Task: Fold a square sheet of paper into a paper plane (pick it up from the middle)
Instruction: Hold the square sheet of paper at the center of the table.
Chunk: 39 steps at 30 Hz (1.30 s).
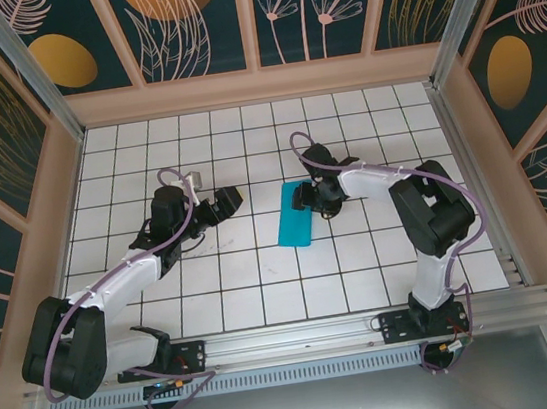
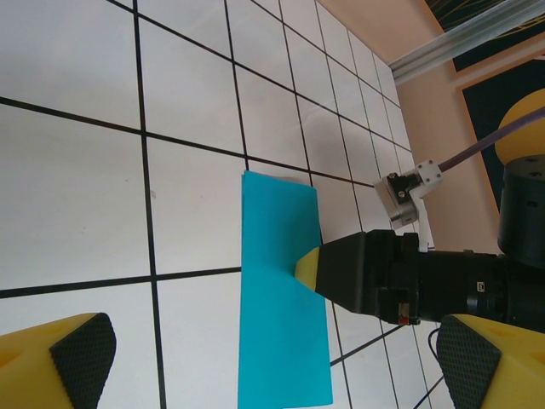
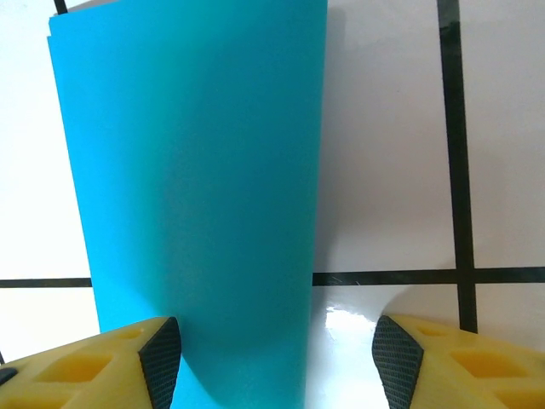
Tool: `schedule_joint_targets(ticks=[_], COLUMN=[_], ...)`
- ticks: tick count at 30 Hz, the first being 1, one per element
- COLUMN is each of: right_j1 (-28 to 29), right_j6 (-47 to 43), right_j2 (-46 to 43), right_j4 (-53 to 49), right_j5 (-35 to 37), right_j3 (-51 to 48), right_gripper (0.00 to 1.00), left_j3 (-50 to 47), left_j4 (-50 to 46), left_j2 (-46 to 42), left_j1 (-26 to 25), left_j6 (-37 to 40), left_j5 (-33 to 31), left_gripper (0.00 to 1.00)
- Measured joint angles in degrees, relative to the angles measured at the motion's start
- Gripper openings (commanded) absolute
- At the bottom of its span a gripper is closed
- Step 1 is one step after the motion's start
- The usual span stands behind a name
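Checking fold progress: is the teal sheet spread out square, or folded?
Folded. The teal sheet lies as a narrow rectangle, not a square, and the right wrist view seems to show stacked edges at its far corner.

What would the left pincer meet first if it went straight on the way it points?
Probably the folded teal paper, lying dead ahead; if it passes higher, the right pincer at its far edge.

The sheet of paper (image 1: 292, 215) is plain teal-blue, with no print. It is folded into a long, narrow rectangle and lies flat on the white tiled table (image 1: 244, 289) near its middle. Its long sides slant slightly against the grid lines. At one short end the stacked layers sit slightly offset.
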Motion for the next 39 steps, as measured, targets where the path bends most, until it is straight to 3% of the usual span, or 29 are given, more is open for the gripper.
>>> schedule_joint_targets(ticks=[39], right_j1=[0.3], right_j6=[-3.5], right_j2=[1.1], right_j4=[-2.5], right_j5=[0.8], right_j3=[1.6], right_gripper=[0.64], left_j3=[0.0], left_j4=[0.1], left_j2=[0.5], left_j1=[0.0], left_j6=[0.0], left_j5=[0.9], left_gripper=[0.99])
